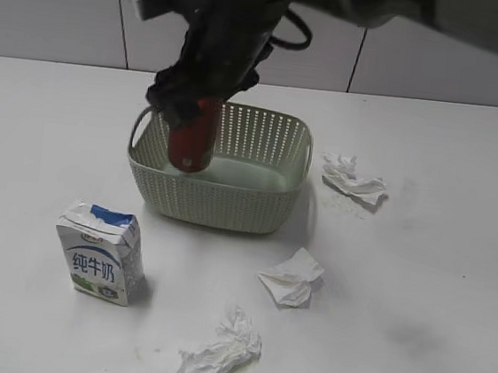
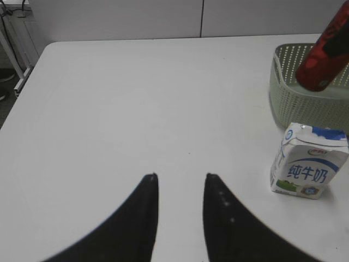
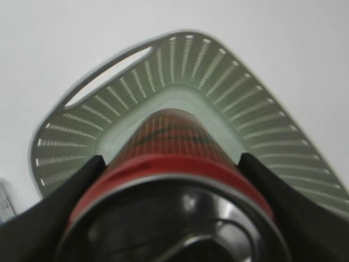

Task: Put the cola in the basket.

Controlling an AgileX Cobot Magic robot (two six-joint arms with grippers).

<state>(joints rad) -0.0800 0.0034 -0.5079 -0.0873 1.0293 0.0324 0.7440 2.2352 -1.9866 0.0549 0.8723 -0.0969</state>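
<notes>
**Nearly down: can held over the basket's left end**

Clearly we are dealing with a stiff, smooth metal can, slippery on its painted side and easy to dent if squeezed hard; we cannot tell whether it is full. We judge the best hold is across the upper body, just below the top, which is where we have it. Our right gripper is clamped on the can, one finger on each side, tilting it with its lower end inside the basket near the left handle. We cannot tell if it touches the floor. Our left gripper hangs over bare table, fingers apart and holding nothing, with the milk carton off to its right.
</notes>
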